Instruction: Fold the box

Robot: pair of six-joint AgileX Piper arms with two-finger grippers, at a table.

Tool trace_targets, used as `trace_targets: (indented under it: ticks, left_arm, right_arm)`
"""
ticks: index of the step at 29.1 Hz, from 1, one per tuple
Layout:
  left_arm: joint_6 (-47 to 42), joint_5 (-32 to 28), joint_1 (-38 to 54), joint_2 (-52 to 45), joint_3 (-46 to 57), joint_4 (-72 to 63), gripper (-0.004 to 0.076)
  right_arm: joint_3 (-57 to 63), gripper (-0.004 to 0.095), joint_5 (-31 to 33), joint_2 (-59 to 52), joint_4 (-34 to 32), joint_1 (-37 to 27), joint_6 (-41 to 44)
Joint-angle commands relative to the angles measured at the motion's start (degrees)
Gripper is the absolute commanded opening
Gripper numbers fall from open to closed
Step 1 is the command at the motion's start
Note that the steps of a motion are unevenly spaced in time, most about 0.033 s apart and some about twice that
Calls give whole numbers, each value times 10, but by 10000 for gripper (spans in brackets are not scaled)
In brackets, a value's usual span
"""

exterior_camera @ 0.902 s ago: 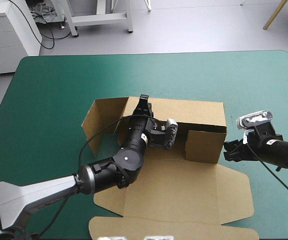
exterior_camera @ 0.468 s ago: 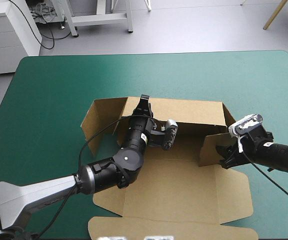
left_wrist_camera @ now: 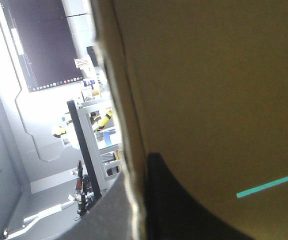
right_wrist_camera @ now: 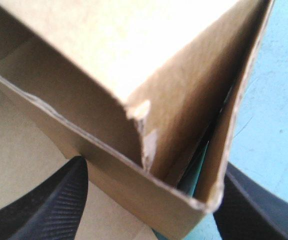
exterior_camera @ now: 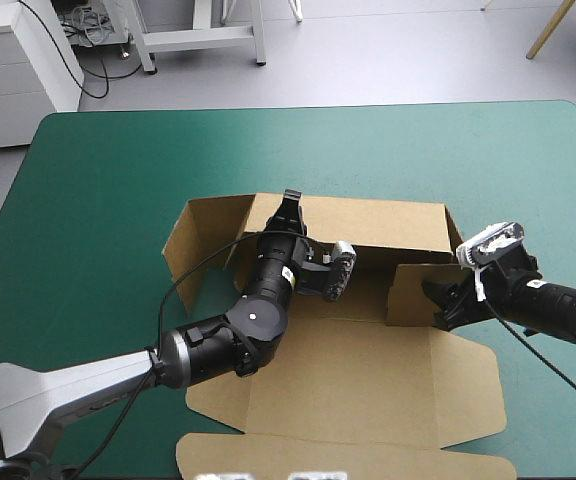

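Smooth teal-green cover (exterior_camera: 118,170) with rounded corners

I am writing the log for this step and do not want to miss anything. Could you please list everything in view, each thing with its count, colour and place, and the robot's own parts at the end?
box: one, brown, in the middle of the table; back wall and side flaps raised, front panels flat.
table: one, teal-green cover, under the box and around it on all sides.
left end effector: one, black, shut on the top edge of the box's back wall.
right end effector: one, black, open, at the box's right side, with a raised corner of the board between its two sides.
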Motion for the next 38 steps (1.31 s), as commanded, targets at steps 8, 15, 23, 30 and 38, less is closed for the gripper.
trace_targets:
  ticks: [8, 15, 23, 30, 38]
  left_arm:
    - [7, 22, -3, -1, -11, -6, -10]
    - [-10, 15, -3, -1, -11, -19, -10]
    - [-10, 9, -3, -1, -11, -27, -10]
    - [-10, 7, -3, -1, -11, -27, -10]
    - [-38, 7, -3, -1, -11, -27, -10]
  right_arm:
    - [-14, 442, -33, 49, 71, -3, -12]
    - [-14, 257, -33, 60, 82, -3, -29]
    - [-14, 0, -28, 62, 85, -1, -4]
    - [-14, 1, -74, 62, 73, 68, 42]
    - [-14, 1, -161, 62, -53, 146, 199]
